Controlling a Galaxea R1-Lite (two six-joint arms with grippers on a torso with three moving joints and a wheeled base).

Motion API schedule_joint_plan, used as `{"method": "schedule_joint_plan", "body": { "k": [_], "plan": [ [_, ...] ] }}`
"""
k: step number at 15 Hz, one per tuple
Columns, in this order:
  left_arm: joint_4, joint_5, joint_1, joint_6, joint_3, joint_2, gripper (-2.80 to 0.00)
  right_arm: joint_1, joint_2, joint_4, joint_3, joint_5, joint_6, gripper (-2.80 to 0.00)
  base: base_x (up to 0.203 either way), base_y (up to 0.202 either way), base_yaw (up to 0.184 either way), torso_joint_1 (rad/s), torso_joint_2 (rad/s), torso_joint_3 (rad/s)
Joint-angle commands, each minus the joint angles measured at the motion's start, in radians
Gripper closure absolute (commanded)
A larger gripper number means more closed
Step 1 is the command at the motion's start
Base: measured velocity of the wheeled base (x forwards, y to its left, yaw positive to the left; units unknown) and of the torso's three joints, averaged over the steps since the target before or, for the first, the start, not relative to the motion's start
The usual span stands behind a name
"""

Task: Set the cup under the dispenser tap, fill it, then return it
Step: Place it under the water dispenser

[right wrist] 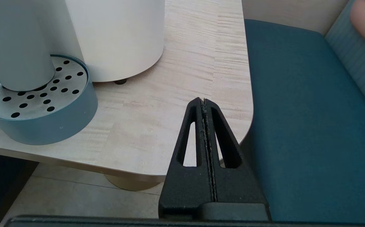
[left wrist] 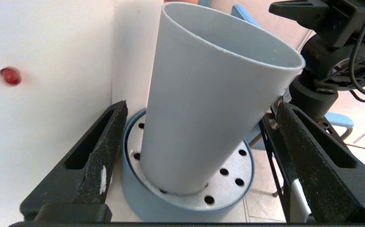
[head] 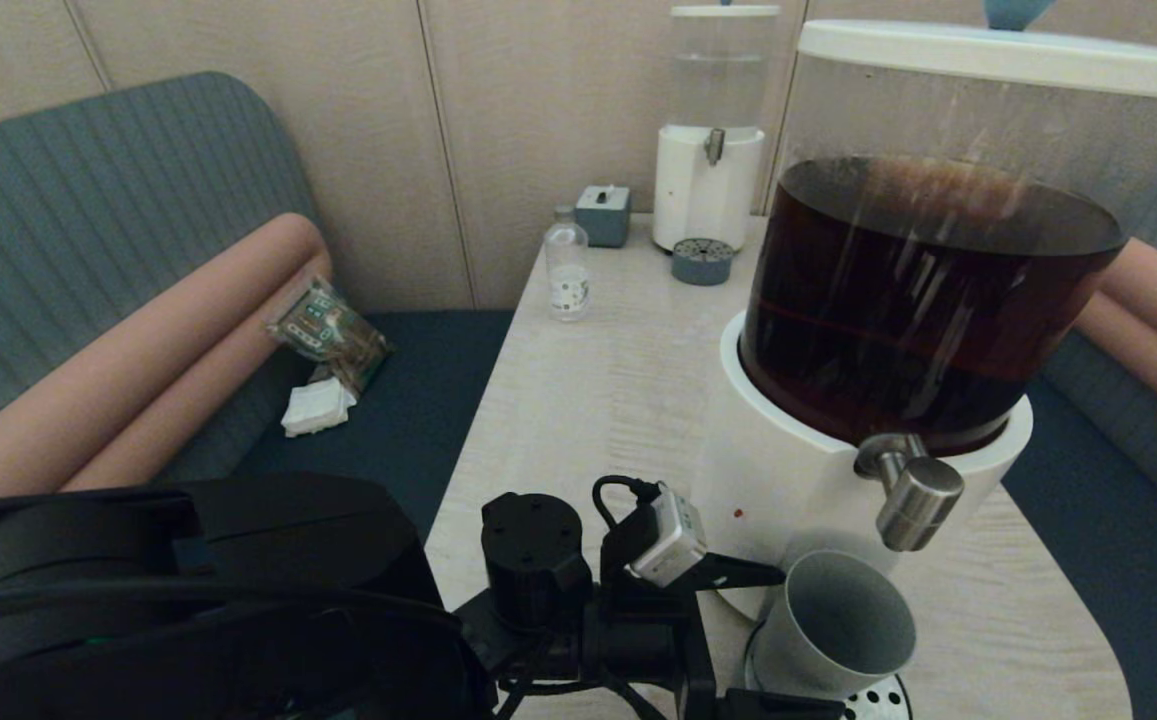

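Background items, placed relative to the small clear bottle (head: 567, 268) near the desk's (head: 598, 400) far left edge:
- grey box (head: 603, 214) just behind it, toward the wall
- small white-based dispenser with clear liquid (head: 710, 130) further right, at the back of the desk
- round grey perforated drip tray (head: 702, 261) in front of that dispenser, to the bottle's right
- blue bench seat (head: 408, 400) left of the desk, with a pink bolster (head: 128, 370) along the backrest
- crinkled snack packet (head: 328, 333) on the seat, left of the bottle and leaning on the bolster
- white folded tissue (head: 318, 407) just in front of the packet
- beige panelled wall (head: 498, 120) behind everything
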Motion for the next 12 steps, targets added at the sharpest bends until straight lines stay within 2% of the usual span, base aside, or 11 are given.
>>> {"method": "schedule_joint_plan", "body": {
  "k": [1,6,12],
  "plan": [
    [-0.008,-0.008,-0.001,0.001,0.044,-0.035,-2.8,0.0,-0.008,0.0,0.009,0.001,-0.001,0.0,0.0,0.0,0.0,0.0,0.0,0.0],
    [-0.008,-0.01,0.006,0.007,0.142,-0.094,-2.8,0.0,-0.008,0.0,0.009,0.001,0.001,0.0,0.0,0.0,0.0,0.0,0.0,0.0],
    [-0.008,-0.008,0.009,0.01,0.208,-0.154,-2.8,0.0,-0.008,0.0,0.009,0.0,0.001,0.0,0.0,0.0,0.0,0.0,0.0,0.0]
  ]
}}
